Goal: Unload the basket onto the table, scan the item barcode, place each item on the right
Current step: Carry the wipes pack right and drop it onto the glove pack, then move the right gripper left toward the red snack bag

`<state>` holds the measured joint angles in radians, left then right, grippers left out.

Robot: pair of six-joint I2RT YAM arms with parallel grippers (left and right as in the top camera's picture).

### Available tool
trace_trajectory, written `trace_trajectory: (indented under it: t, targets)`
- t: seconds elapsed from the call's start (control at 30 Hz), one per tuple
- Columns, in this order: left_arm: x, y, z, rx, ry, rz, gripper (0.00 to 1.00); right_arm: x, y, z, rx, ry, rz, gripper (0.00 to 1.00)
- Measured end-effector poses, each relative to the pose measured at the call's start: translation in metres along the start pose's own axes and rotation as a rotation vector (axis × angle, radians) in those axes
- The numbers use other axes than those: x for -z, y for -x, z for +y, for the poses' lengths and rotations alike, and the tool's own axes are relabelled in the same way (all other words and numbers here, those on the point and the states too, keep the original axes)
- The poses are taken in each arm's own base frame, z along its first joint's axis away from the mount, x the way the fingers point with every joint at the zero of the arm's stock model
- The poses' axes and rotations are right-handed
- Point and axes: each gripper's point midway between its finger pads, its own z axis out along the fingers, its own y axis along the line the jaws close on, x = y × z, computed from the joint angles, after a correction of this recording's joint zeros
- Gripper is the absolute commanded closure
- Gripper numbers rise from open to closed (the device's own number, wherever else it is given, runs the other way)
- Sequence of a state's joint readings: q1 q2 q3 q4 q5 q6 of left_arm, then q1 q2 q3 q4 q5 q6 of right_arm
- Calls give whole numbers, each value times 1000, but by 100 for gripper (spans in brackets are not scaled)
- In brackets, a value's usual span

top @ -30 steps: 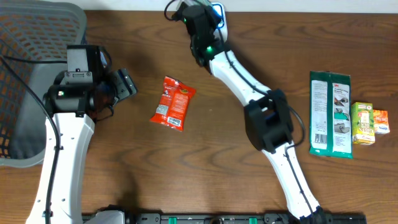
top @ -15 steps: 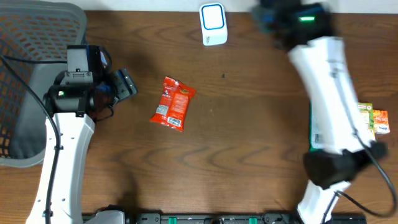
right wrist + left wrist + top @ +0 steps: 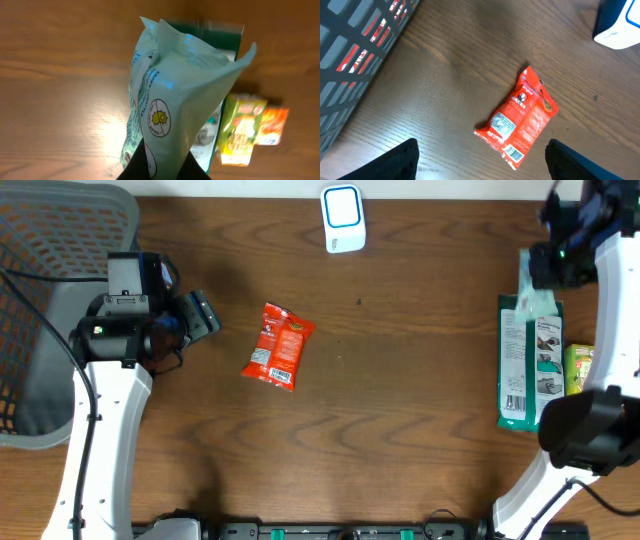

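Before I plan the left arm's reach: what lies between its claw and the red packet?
Nothing; only bare tabletop lies between the left claw and the red packet, as the overhead and left wrist views show.

1. The table was brown, with wood grain.
2. The snack packet was red, with a white label.
3. The scanner, beyond the snack packet, was white with a blue frame.
4. The pouch was pale mint green.
5. The card pack, far right of the snack packet, was dark green and white.
6. The small box was yellow-green and orange.
7. The mesh basket, left of the snack packet, was grey.
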<state>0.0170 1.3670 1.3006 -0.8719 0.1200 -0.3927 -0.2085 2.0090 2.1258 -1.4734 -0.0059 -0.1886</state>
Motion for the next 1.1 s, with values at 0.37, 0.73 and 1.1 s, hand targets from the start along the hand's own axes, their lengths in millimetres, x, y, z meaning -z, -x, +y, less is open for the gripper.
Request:
trace_trajectory:
  t: [0.37,0.73,1.1]
  targets:
    - [0,0,0,0,0,0,18,-105,-50,-34,-107,17,157,96]
    - [0,0,0,0,0,0,18,-121,-63,-41,-125,13,179,1]
    - [0,0,0,0,0,0,18,-122,-49,-26,-154,106,121,1]
